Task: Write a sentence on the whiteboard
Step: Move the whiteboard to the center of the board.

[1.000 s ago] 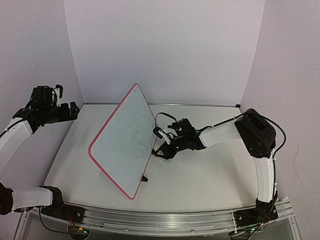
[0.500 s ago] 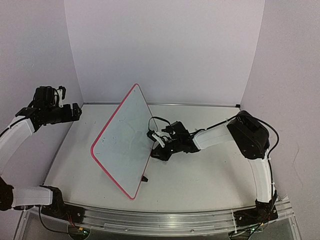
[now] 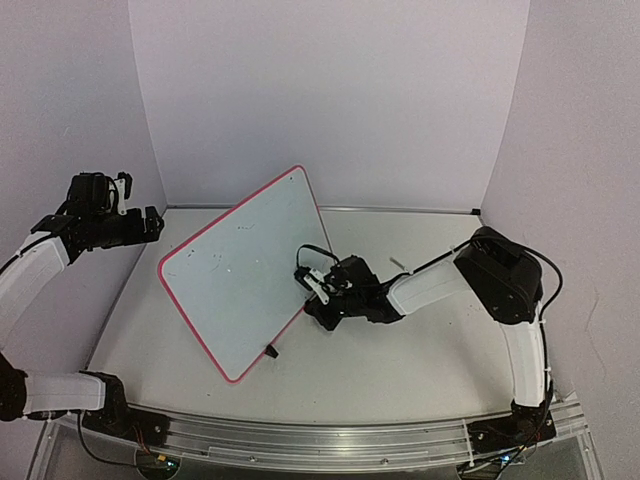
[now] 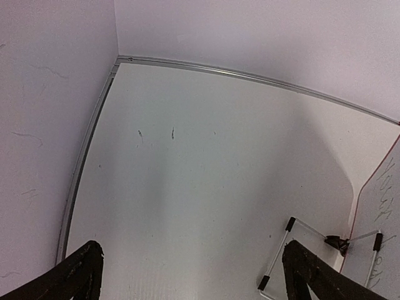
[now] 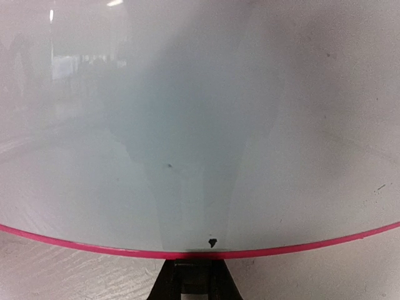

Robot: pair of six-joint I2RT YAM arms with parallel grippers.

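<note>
The whiteboard (image 3: 235,285), white with a red-pink rim, stands tilted on the table left of centre, one black foot (image 3: 271,351) at its lower edge. My right gripper (image 3: 312,303) is shut on the board's right rim. In the right wrist view the board (image 5: 187,125) fills the frame, and the fingers (image 5: 194,269) pinch the pink rim at the bottom. A slice of the board (image 4: 381,250) in the left wrist view carries faint thin strokes of the sentence (image 4: 382,209), too small to read. My left gripper (image 3: 150,222) hangs open at the far left, holding nothing.
A thin wire stand with black end caps (image 4: 278,256) lies on the table beside the board's corner. The back wall and the left wall (image 3: 70,120) enclose the table. A metal rail (image 3: 320,440) runs along the near edge.
The right gripper has closed on the board's rim. The board has swung, its top corner moving right and its face turning more towards the camera. The left arm barely moved.
</note>
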